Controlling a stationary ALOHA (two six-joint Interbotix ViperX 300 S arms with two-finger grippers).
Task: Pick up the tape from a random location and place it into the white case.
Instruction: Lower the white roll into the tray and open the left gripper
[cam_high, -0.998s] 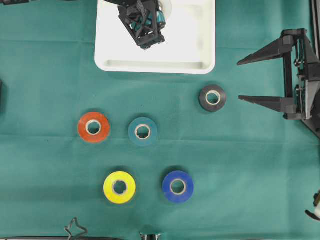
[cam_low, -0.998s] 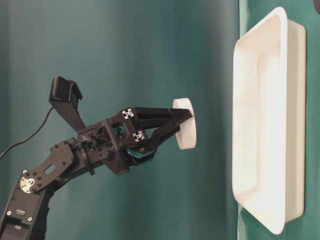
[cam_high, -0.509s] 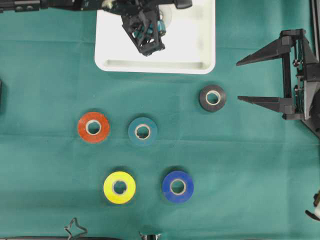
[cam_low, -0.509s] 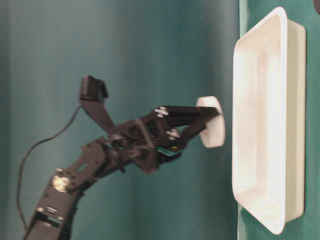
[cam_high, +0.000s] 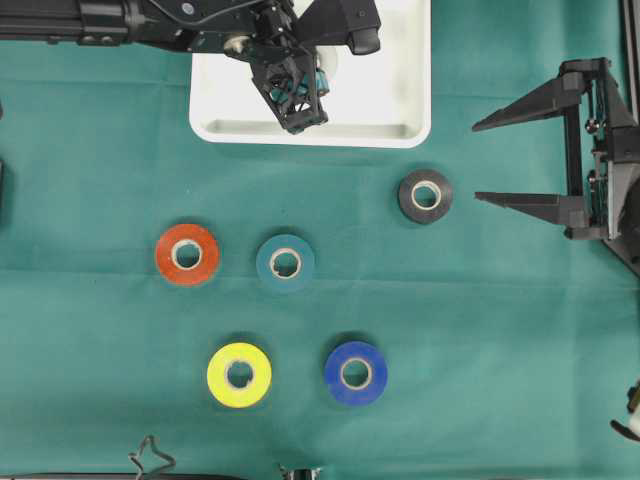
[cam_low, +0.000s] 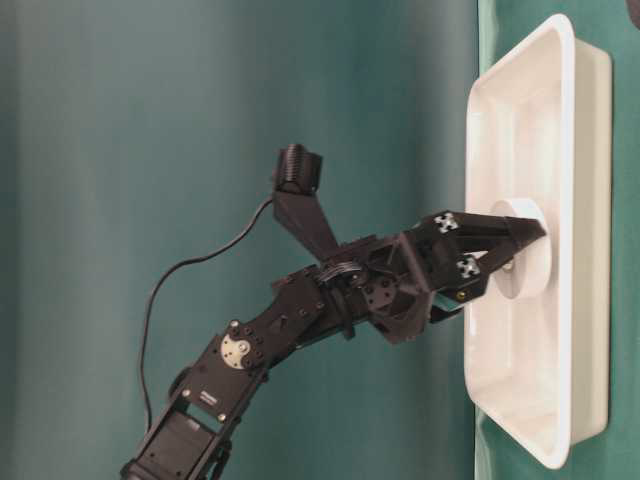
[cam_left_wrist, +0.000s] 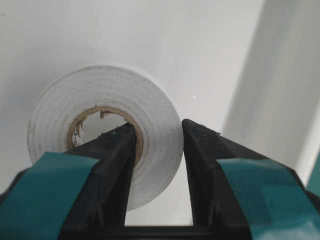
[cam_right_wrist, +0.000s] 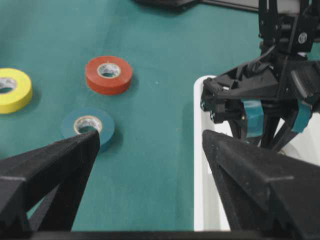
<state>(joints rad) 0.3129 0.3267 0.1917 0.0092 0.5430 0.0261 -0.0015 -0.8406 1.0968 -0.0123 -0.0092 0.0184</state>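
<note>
Because one finger sits inside the core and the other outside, my left gripper (cam_left_wrist: 157, 137) jaws pinch the wall of the white tape (cam_left_wrist: 100, 115), held low inside the white case (cam_high: 405, 125) at 12 o'clock on the counter. Right gripper (cam_high: 505, 160) jaws stand spread, idle at 3 o'clock.

The surface (cam_high: 500, 330) is covered in plain dark green cloth, and the white case (cam_high: 400, 90) on it is glossy white. A white tape roll (cam_left_wrist: 105, 125) with a tan cardboard core sits between black fingers (cam_left_wrist: 107, 170) padded in teal. The loose rolls are orange-red (cam_high: 187, 254), teal (cam_high: 285, 263), yellow (cam_high: 239, 375), blue (cam_high: 355, 373) and black (cam_high: 425, 196).
</note>
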